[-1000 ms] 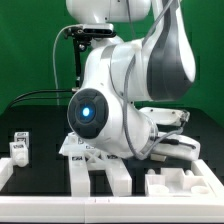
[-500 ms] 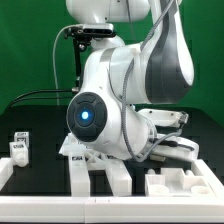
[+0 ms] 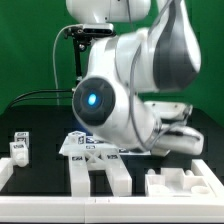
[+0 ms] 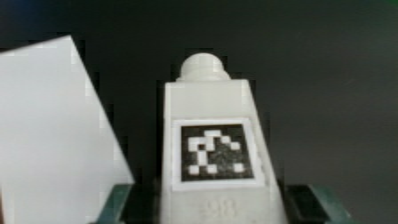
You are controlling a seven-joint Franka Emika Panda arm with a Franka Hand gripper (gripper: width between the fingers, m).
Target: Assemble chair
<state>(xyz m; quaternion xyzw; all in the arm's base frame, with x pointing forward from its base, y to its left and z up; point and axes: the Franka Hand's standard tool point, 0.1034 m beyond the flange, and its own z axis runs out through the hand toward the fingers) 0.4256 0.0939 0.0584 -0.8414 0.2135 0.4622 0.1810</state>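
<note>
- Where the wrist view looks past the pincer (image 4: 210, 208), a white chair leg (image 4: 210, 100) is seen between the two dark fingers (image 4: 125, 205).
- One finger is seen at each side of the leg's near end with no gap visible. The leg is clamped.
- The leg's long axis runs straight out from between the fingers, so its length is lined up with the camera's line of sight along the pincer.
- The rounded peg end is pointed away from the pincer, and the broad end is kept between the fingers.
- A black-and-white square tag (image 4: 214, 150) is carried on the face turned toward the wrist camera, near the held end.
- The black surface (image 4: 329, 80) is seen behind the leg. Whether the leg is resting on it or lifted cannot be told.
- A flat white panel (image 4: 54, 130) is seen beside the leg, apart from it. What it belongs to cannot be told.
- In the exterior view the arm (image 3: 130, 85) is bent low, with the pincer toward the exterior view's right, and the leg itself cannot be made out there.
- The marker board (image 3: 88, 147) is partly covered by the arm.
- Nearer the camera, a two-pronged piece (image 3: 100, 172) and a notched block (image 3: 185, 186) are laid on the surface.
- A small piece (image 3: 20, 148) is stood at the exterior view's left, well apart from the pincer.
</note>
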